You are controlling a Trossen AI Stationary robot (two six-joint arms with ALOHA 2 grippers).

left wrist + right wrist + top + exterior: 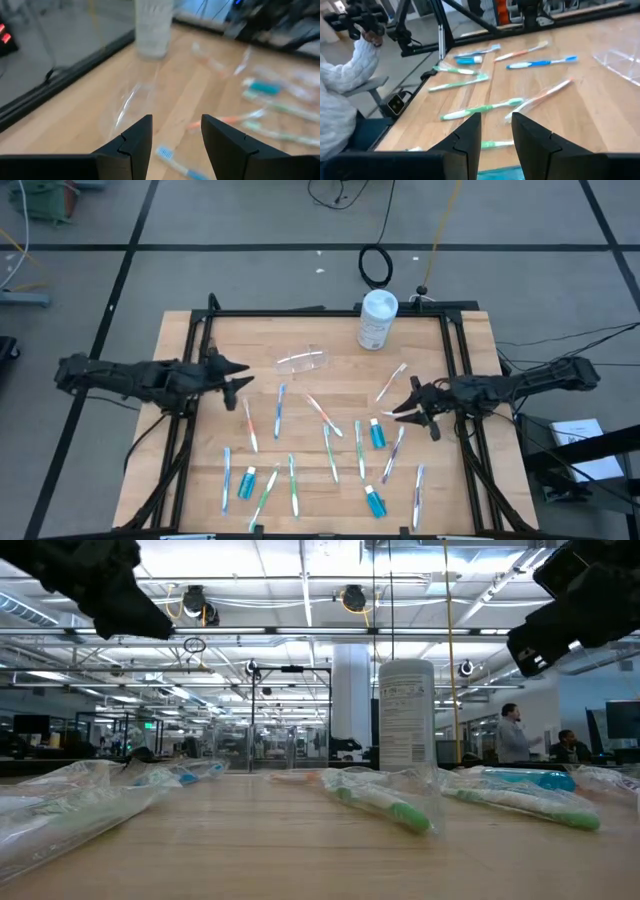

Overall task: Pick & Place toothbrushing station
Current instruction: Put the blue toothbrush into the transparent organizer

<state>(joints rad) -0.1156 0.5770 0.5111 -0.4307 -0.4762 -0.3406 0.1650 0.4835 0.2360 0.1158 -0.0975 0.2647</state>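
Left gripper (pixel 243 375): fingers apart, holding nothing; cup (pixel 302 361) lies just ahead.
Right gripper (pixel 402 406): narrow gap, empty; toothbrushes (pixel 330 452) scattered ahead and below.

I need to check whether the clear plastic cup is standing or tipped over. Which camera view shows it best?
The high view: the clear plastic cup lies on its side, apart from the toothbrushes and white canister. The left wrist view shows it only as faint glints; the right wrist view catches an edge; the low view doesn't clearly show it.
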